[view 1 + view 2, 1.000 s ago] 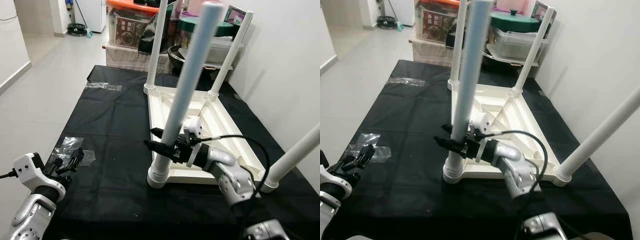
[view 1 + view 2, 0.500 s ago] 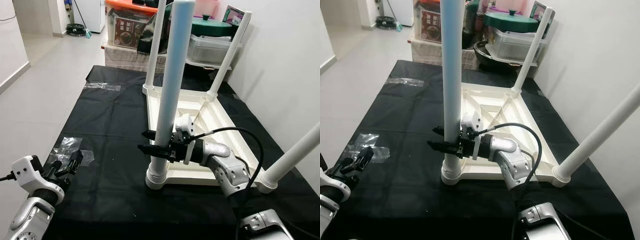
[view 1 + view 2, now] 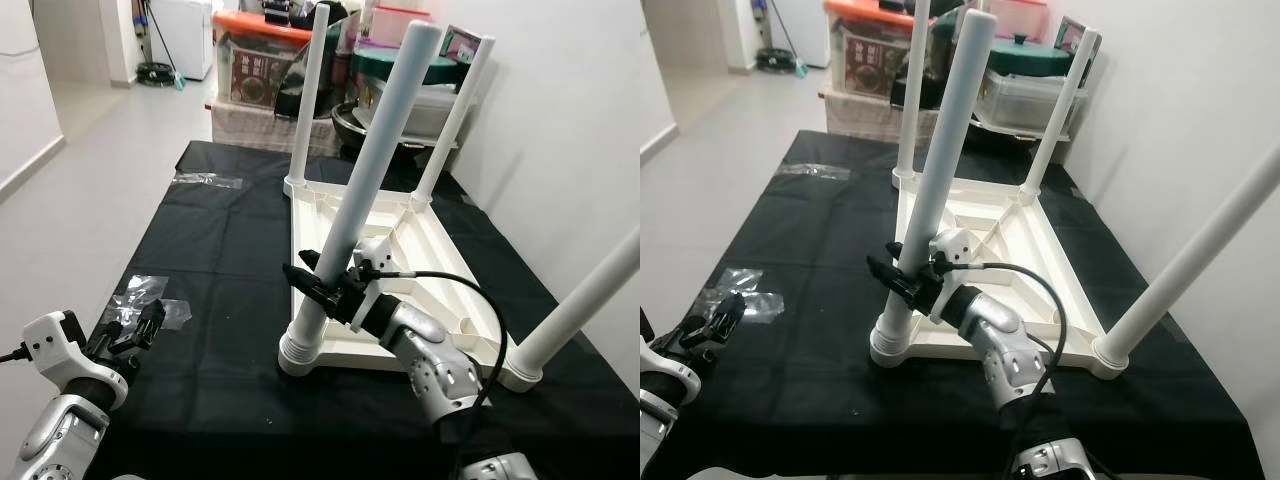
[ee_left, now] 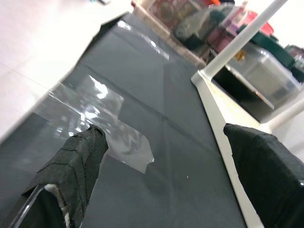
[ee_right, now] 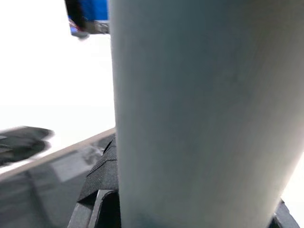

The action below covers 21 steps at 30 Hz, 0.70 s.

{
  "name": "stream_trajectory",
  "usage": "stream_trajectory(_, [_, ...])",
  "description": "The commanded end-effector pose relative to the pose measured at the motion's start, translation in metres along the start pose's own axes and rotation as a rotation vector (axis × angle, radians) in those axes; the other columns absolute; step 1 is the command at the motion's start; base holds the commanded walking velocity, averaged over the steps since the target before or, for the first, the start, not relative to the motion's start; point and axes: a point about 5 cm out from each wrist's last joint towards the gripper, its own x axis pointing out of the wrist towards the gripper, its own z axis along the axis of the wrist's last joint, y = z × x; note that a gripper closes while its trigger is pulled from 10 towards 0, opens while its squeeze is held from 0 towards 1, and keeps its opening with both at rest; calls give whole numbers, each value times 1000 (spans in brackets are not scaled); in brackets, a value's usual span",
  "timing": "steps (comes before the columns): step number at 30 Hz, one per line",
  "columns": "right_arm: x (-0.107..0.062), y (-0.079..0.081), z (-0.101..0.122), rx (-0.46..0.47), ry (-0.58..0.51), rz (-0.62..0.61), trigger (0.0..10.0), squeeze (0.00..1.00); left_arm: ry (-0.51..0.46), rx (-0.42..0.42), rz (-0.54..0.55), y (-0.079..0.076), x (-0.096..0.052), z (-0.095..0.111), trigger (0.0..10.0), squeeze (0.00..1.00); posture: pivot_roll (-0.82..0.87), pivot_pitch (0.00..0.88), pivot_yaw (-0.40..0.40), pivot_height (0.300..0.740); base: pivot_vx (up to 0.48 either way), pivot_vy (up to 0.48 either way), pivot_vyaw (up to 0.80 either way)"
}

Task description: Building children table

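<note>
step: fitting the fourth leg, I'd say. The upside-down white plastic children's table top (image 3: 420,250) lies on the desk under a black cloth (image 3: 215,250), and three other white legs are already standing in its corners
leg in hand: the long white plastic tube leg (image 3: 365,190) sits in the near corner socket of the table top but leans noticeably toward the far end, so it doesn't look seated yet
right claw (image 3: 312,280): clamped round that leg low down, just above the ribbed collar at the socket, one black finger either side
left claw (image 3: 140,325): hovering well off to the left of the table top, fingers apart, nothing in them; strips of clear tape are stuck to the cloth just beyond it
next move: probably bring the leg upright over the socket and push or twist it home, though I can't tell from here how it locks
</note>
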Motion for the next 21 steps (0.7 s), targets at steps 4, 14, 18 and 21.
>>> stream_trajectory(4, [-47, -59, -47, -67, 304, -592, 10000, 0, 18, -1, -8, -1, 4, -3, 10000, 0, 58, 0, -125, 740, 0, 0, 0])
stream_trajectory(14, [-51, -70, -42, -115, 265, -754, 10000, 0, 15, 0, -8, -1, 4, -3, 10000, 0, 69, 0, -135, 740, 0, 0, 0])
stream_trajectory(18, [-48, -74, -43, 49, 227, -857, 10000, 0, 10, -1, -2, 1, 2, -2, 10000, 0, 74, 0, -139, 740, 0, 0, 0])
stream_trajectory(21, [-47, -74, -46, 107, 214, -880, 10000, 0, 10, -2, -1, 1, 2, -3, 10000, 0, 73, 0, -138, 740, 0, 0, 0])
